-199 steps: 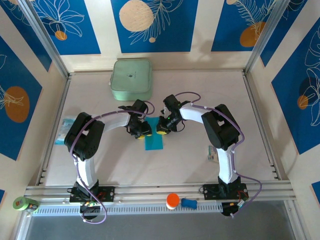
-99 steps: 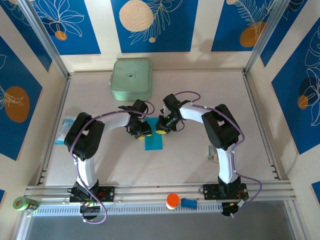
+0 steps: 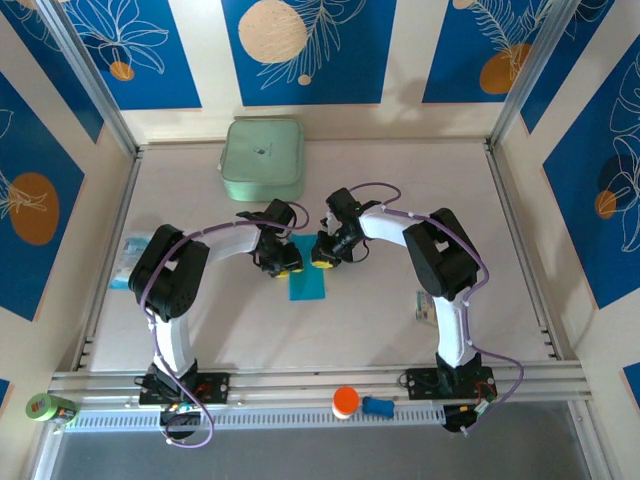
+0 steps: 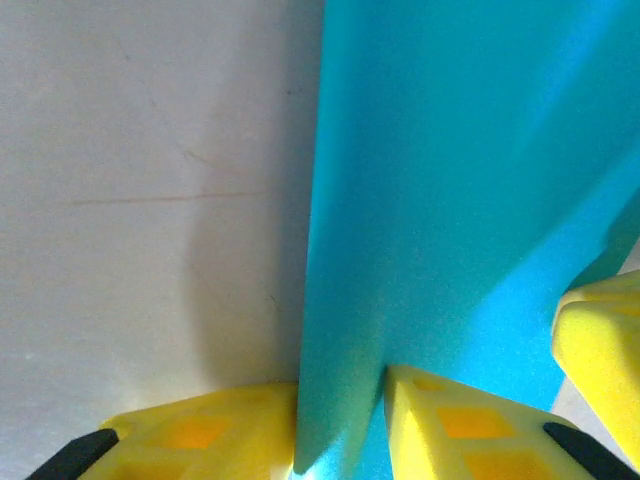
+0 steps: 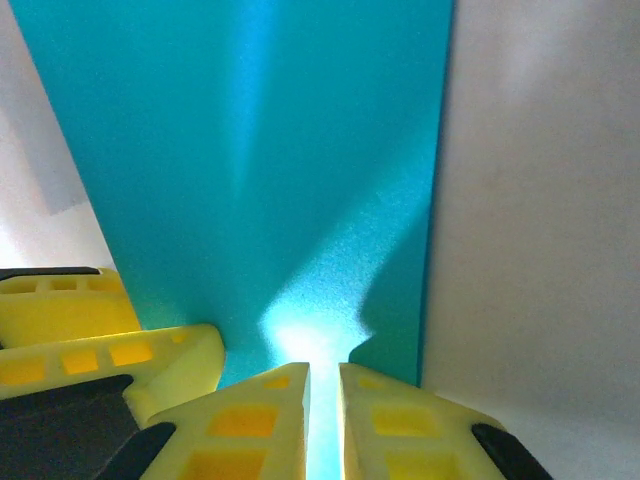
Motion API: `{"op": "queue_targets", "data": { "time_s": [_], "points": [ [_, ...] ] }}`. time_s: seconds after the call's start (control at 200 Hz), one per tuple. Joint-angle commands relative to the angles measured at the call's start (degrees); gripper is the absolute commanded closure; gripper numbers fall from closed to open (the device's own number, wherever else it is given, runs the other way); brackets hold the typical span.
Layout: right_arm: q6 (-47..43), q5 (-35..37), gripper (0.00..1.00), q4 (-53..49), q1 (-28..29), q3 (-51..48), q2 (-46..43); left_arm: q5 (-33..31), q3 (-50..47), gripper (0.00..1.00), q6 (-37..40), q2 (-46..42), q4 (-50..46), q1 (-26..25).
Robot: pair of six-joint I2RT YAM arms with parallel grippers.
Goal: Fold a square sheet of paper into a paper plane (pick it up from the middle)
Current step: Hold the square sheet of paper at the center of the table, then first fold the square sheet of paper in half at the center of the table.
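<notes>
The cyan-blue sheet of paper (image 3: 307,285) lies mid-table, folded into a narrow strip with part of it raised. My left gripper (image 3: 285,265) is at its upper left. In the left wrist view a standing flap of the paper (image 4: 420,180) runs up between my two yellow fingers (image 4: 200,435), and the left gripper (image 4: 340,430) is part open around it. My right gripper (image 3: 325,258) faces it from the upper right. In the right wrist view the right gripper (image 5: 323,400) is shut to a thin slit, tips down on the flat paper (image 5: 250,150), holding nothing. The two grippers almost touch.
A pale green box (image 3: 263,160) stands at the back left. Printed packets lie at the left edge (image 3: 128,262) and by the right arm (image 3: 425,305). An orange-capped item (image 3: 345,401) and a green roll (image 3: 45,407) sit on the front rail.
</notes>
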Motion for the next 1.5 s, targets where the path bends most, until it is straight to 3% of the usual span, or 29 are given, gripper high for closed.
{"op": "queue_targets", "data": {
  "time_s": [0.0, 0.405, 0.625, 0.755, 0.885, 1.066, 1.191, 1.496],
  "points": [
    [-0.97, -0.48, 0.85, -1.45, 0.38, 0.38, 1.56, -3.34, -4.16, 0.65, 0.00, 6.68, -4.76, -1.17],
    [-2.46, 4.14, 0.86, -4.81, 0.69, 0.57, 3.68, -3.95, -3.20, 0.62, 0.18, 5.33, -6.25, -1.13],
    [-4.57, 7.91, 0.91, -8.20, 0.56, 0.38, 4.37, -8.78, 2.01, 0.51, 0.55, -3.72, -10.81, -0.05],
    [-5.31, 9.14, 0.94, -8.96, 0.47, 0.17, 5.18, -9.44, 1.68, 0.50, -0.47, -9.43, -8.98, 0.75],
    [-5.70, 9.95, 0.96, -9.40, 0.38, 0.19, 6.06, -1.00, -1.28, 0.56, -1.01, -12.54, 0.79, 0.82],
    [-5.19, 10.66, 0.97, -10.10, 0.42, 0.63, 7.05, 9.16, -2.47, 0.70, -3.47, -9.28, 9.43, 0.77],
    [-4.47, 11.17, 0.97, -10.60, 0.43, 0.82, 7.30, 11.84, -1.12, 0.75, -4.13, -5.85, 8.74, 0.61],
    [-5.54, 11.35, 0.97, -11.42, 0.73, 1.25, 7.93, 10.34, 2.30, 0.81, -3.45, -1.27, 3.74, 0.47]
  ]
}}
